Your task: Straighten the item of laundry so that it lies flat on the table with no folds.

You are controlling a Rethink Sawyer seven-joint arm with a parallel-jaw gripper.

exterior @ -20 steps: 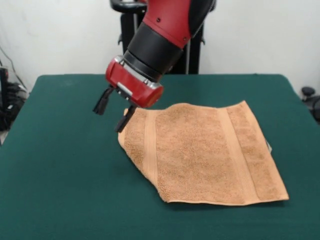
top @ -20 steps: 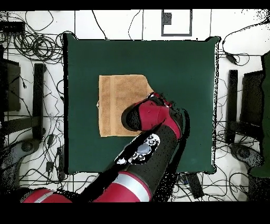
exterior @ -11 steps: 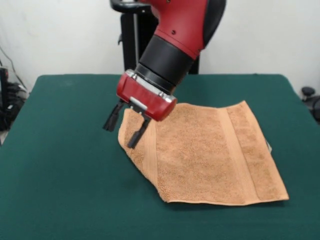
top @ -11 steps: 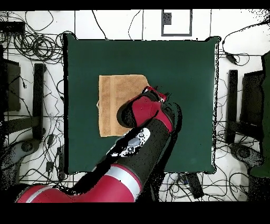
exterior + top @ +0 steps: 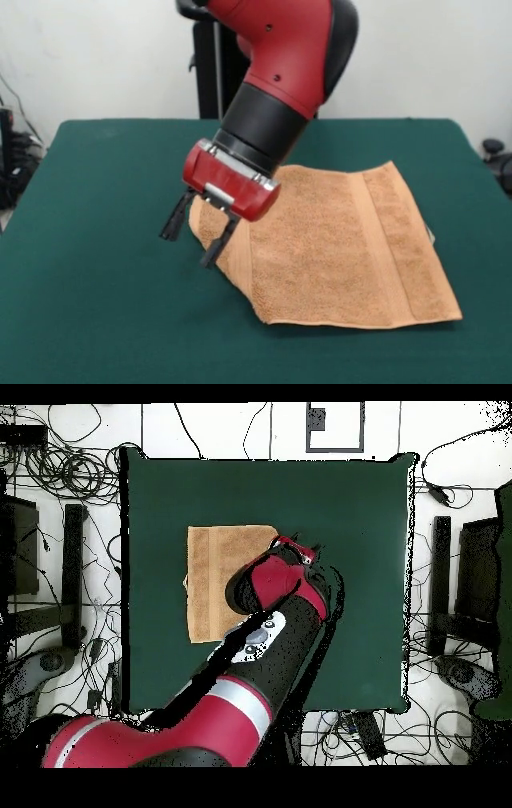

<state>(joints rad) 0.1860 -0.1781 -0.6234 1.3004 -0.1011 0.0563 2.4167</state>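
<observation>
Your table (image 5: pixel 96 304) carries the towel (image 5: pixel 344 248) at centre-right of the front view, flat except for its left corner, which is tucked under. The arm has swung down and forward over the last second, and the gripper (image 5: pixel 192 238) now hovers above that folded left edge, its fingers spread and holding nothing. It is still too high to grasp.
</observation>
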